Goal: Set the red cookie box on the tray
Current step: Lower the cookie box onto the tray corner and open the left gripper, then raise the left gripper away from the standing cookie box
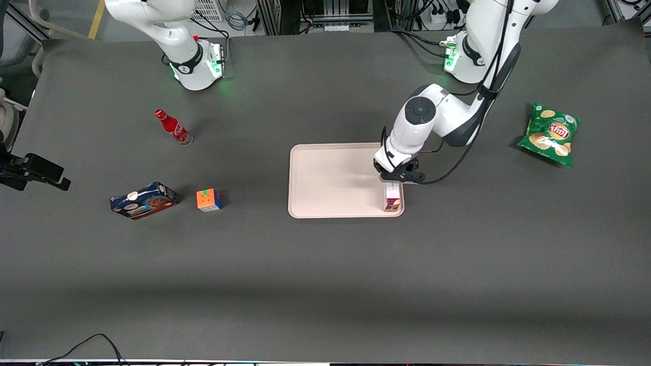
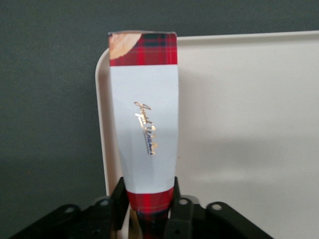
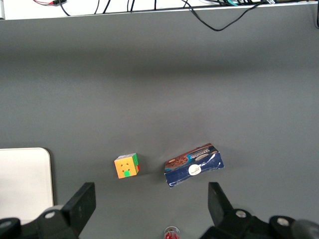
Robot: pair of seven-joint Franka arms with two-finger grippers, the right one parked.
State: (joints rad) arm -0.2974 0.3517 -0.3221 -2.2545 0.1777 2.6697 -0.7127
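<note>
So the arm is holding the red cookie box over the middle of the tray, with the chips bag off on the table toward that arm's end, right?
Not the middle. In the front view the gripper holds the red cookie box at the tray's edge nearest the working arm; the left wrist view shows the box along the rim. The chips bag is as you say.

Gripper (image 1: 394,179) down over the tray (image 1: 325,180), right at the edge toward the working arm's end. Red cookie box (image 1: 392,198) lying lengthwise under it, along that edge of the tray. Can't make out from here how the jaws sit on it. Green chip bag (image 1: 550,133) lying flat on the dark counter (image 1: 325,264), well apart toward the working arm's end. Toward the parked arm's end: red soda bottle (image 1: 173,127), then nearer the camera a blue cookie box (image 1: 144,200) with a colour cube (image 1: 209,200) just beside it.
</note>
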